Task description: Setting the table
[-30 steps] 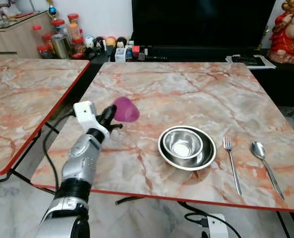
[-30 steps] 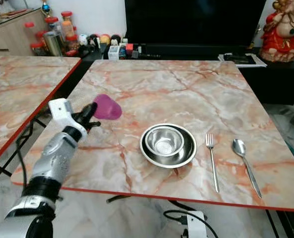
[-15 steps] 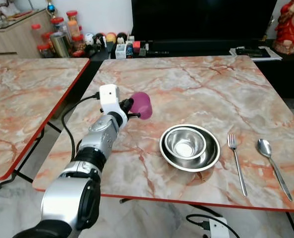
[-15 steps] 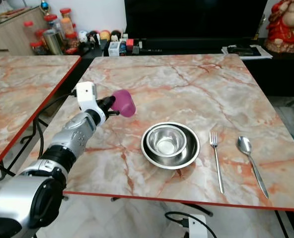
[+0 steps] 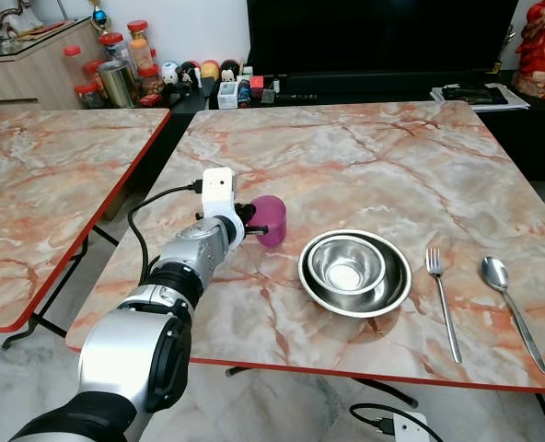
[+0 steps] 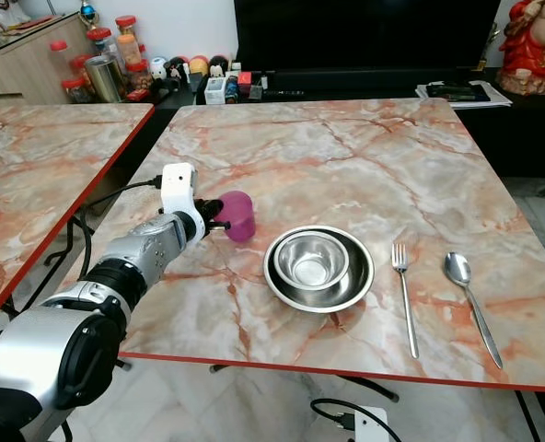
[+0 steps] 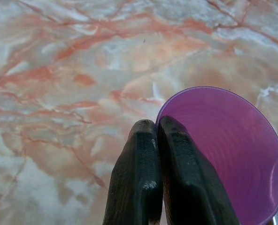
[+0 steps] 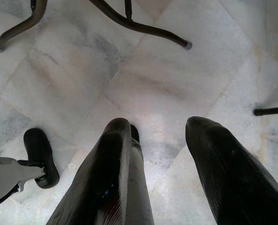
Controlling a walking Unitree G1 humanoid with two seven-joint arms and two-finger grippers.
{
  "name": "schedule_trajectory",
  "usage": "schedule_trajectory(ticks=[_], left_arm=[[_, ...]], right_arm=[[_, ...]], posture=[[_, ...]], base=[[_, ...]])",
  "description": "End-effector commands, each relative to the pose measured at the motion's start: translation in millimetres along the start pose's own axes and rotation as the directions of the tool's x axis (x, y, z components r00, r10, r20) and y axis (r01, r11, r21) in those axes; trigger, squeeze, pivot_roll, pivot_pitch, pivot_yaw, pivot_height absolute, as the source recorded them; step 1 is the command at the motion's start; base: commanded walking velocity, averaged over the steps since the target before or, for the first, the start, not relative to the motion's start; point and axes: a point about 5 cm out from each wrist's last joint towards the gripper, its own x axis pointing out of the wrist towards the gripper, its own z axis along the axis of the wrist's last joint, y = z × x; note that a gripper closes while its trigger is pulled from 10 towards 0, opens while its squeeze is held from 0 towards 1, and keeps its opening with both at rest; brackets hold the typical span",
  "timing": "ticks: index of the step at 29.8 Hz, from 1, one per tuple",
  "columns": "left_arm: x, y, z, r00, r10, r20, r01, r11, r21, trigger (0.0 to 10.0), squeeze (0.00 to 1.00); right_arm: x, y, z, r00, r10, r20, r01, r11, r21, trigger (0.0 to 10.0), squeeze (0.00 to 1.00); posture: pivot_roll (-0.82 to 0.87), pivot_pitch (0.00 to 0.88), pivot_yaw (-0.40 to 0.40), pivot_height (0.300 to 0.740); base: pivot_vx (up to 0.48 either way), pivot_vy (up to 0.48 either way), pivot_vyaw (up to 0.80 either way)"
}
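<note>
A purple plastic cup (image 5: 271, 219) is low over the marble table (image 5: 365, 166), just left of two nested steel bowls (image 5: 353, 272). My left gripper (image 5: 251, 222) is shut on the cup's rim (image 7: 163, 110), one finger (image 7: 138, 154) outside and one inside. I cannot tell whether the cup's base touches the tabletop. A fork (image 5: 443, 304) and a spoon (image 5: 507, 295) lie side by side to the right of the bowls. My right gripper (image 8: 160, 124) hangs open over the tiled floor, holding nothing.
A second marble table (image 5: 42, 184) stands to the left across a narrow gap. Jars and small items (image 5: 125, 69) line the dark cabinet behind, under a large black screen (image 5: 374, 37). Table legs (image 8: 143, 26) cross the floor below.
My left arm has carried the purple cup rightward and down, from raised near the table's left edge to low beside the bowls. The head camera has shifted slightly.
</note>
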Motion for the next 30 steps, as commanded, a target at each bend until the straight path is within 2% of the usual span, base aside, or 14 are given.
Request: schedule_trajectory(ticks=[1, 16, 17, 18, 19, 20, 30], left_arm=[[0.8, -1.9, 3.9, 1.000, 0.000, -0.017, 0.000, 1.000, 0.029, 10.0, 0.00], [0.8, 0.1, 0.8, 0.998, 0.028, -0.054, -0.024, 0.997, 0.078, 10.0, 0.00], [0.8, -0.3, 0.6, 0.998, 0.025, -0.055, -0.021, 0.997, 0.077, 10.0, 0.51], [0.9, -0.4, 0.6, 0.998, 0.025, -0.056, -0.021, 0.997, 0.077, 10.0, 0.51], [0.9, -0.6, 0.6, 0.998, 0.025, -0.056, -0.020, 0.997, 0.076, 10.0, 0.84], [0.9, -0.7, 0.6, 0.998, 0.024, -0.056, -0.019, 0.997, 0.075, 10.0, 1.00], [1.2, -2.3, 2.2, 0.999, 0.013, -0.038, -0.011, 0.998, 0.064, 10.0, 1.00]], right_arm=[[0.4, 2.1, 3.7, 1.000, 0.001, 0.013, -0.002, 1.000, 0.017, 10.0, 0.00], [-0.2, 5.7, 1.9, 1.000, 0.007, 0.008, -0.007, 1.000, 0.022, 10.0, 0.00], [-0.3, 5.6, 1.8, 1.000, 0.006, 0.008, -0.006, 1.000, 0.023, 10.0, 0.00], [-0.3, 5.6, 1.8, 1.000, 0.006, 0.008, -0.006, 1.000, 0.024, 10.0, 0.00], [-0.3, 5.6, 1.7, 1.000, 0.006, 0.007, -0.006, 1.000, 0.024, 10.0, 0.00], [-0.3, 5.6, 1.7, 1.000, 0.006, 0.007, -0.006, 1.000, 0.024, 10.0, 0.00], [-0.3, 5.5, 1.7, 1.000, 0.006, 0.008, -0.006, 1.000, 0.022, 10.0, 0.00]], posture=[[-0.04, 0.000, 0.104, 0.740], [-0.04, 0.000, 0.111, 0.740], [-0.04, 0.000, 0.111, 0.740], [-0.04, 0.000, 0.112, 0.740], [-0.04, 0.000, 0.112, 0.740], [-0.04, 0.000, 0.112, 0.740], [-0.04, 0.000, 0.111, 0.740]], base=[[0.000, 0.000, 0.00], [0.000, 0.000, 0.00], [0.000, 0.000, 0.00], [0.000, 0.000, 0.00], [0.000, 0.000, 0.00], [0.000, 0.000, 0.00], [0.000, 0.000, 0.00]])
